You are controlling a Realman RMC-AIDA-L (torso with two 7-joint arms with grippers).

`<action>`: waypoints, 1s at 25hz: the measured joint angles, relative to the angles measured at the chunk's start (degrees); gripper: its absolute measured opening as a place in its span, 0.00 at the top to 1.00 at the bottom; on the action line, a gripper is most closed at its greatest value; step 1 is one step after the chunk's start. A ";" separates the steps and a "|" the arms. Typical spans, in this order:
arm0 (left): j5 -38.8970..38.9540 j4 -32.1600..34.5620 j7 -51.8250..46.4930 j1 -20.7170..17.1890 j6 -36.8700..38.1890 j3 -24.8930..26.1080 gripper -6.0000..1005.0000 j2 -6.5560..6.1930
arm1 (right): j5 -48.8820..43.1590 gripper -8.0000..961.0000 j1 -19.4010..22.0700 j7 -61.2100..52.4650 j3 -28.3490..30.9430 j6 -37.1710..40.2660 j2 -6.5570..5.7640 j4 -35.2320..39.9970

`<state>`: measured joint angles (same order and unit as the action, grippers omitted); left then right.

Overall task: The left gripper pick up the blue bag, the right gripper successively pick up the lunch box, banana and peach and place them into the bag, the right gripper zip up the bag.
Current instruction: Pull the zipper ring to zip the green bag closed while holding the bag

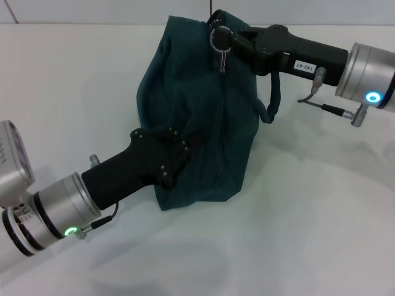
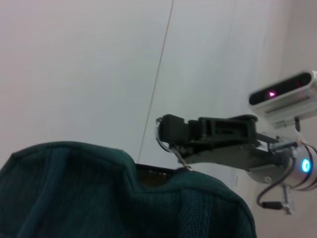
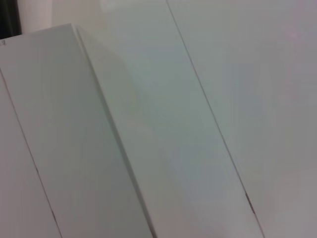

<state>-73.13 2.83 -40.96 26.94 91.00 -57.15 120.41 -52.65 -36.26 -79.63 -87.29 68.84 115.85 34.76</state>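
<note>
The blue bag point(image 1: 203, 123) stands on the white table in the head view, its top drawn closed. My left gripper point(image 1: 179, 151) is shut on the bag's fabric at its near side. My right gripper point(image 1: 225, 38) is at the bag's far top end, shut on the metal ring zip pull point(image 1: 222, 60). The left wrist view shows the bag's top edge point(image 2: 99, 198) and the right gripper point(image 2: 166, 130) with the ring point(image 2: 159, 141) at its tip. One rope handle point(image 1: 271, 105) hangs under the right gripper. The lunch box, banana and peach are out of view.
The white table point(image 1: 308, 216) spreads around the bag. The right wrist view shows only pale wall panels point(image 3: 148, 124). The right arm's wrist camera point(image 2: 285, 94) shows in the left wrist view.
</note>
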 joint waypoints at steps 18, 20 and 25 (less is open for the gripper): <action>-0.10 0.18 0.99 -2.01 0.26 -3.11 0.94 -0.22 | -0.14 0.94 -0.79 0.01 1.10 -2.80 -0.28 0.07; -0.14 0.45 1.57 -2.40 0.99 -4.27 0.94 -0.34 | -0.20 0.94 -0.72 0.01 1.38 -2.79 -0.28 0.07; -0.11 0.53 3.14 -2.73 2.10 -6.01 0.94 -0.49 | -0.26 0.94 -0.78 0.56 1.42 -2.78 -0.27 0.03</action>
<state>-73.24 3.36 -37.82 24.21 93.11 -63.16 119.92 -52.91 -37.04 -79.07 -85.88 66.07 115.57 34.79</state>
